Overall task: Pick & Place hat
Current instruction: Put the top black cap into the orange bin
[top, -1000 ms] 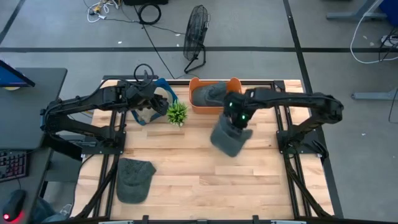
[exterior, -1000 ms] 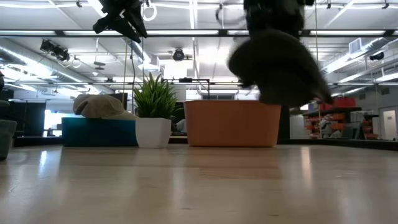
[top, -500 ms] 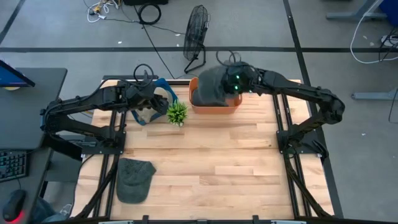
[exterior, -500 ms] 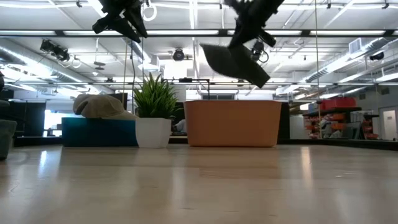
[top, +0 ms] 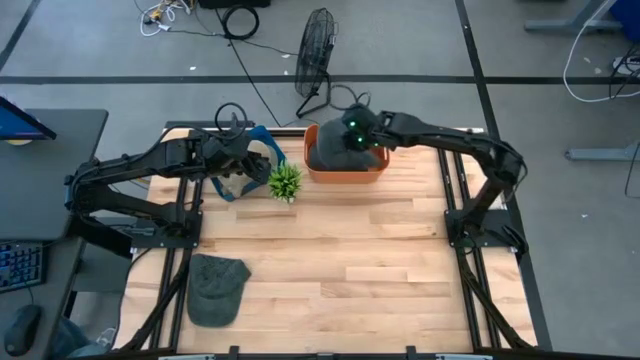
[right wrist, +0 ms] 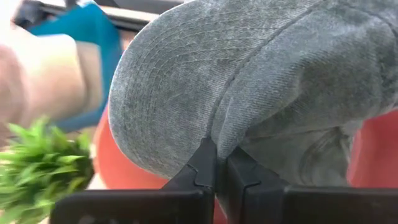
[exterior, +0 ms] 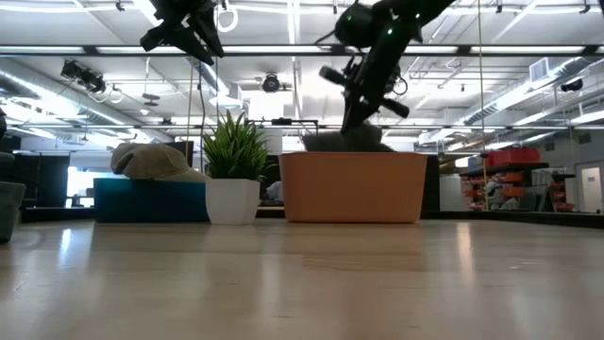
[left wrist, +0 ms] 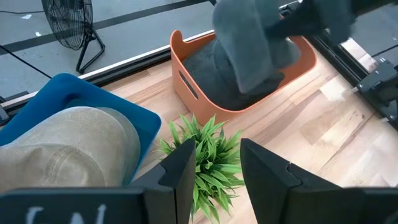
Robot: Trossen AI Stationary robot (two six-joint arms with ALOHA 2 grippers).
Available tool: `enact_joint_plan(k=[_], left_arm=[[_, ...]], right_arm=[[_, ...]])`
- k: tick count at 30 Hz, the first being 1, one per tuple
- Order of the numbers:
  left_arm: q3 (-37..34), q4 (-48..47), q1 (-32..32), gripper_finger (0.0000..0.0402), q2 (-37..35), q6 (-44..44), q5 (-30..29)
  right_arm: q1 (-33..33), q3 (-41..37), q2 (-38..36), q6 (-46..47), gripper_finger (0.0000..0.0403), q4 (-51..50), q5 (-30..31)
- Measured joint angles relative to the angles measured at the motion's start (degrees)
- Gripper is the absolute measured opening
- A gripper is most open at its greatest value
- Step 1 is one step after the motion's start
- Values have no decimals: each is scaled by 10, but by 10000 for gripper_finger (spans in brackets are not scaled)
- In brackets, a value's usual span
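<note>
The right claw (top: 352, 137) hangs over the orange bin (top: 378, 172) at 12 o'clock on the worktop (top: 350, 260), pressed together on a grey hat (left wrist: 249, 43). Soft, light cloth, it droops; the stiffer brim likely gives surer hold. The left claw (top: 262, 163) waits spread at 10 o'clock.

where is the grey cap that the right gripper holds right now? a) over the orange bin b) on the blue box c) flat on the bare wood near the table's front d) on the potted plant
a: the right gripper is shut on the grey fabric cap, which hangs into the orange plastic bin.
</note>
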Motion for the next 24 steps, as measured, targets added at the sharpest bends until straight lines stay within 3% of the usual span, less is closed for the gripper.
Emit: enact_joint_plan(k=[14,24], left_arm=[[0,-2,0,131,0,6,0],[0,-4,0,131,0,5,0]], right_arm=[[5,0,85,46,16,-23,-43],[4,0,80,7,90,-23,-45]])
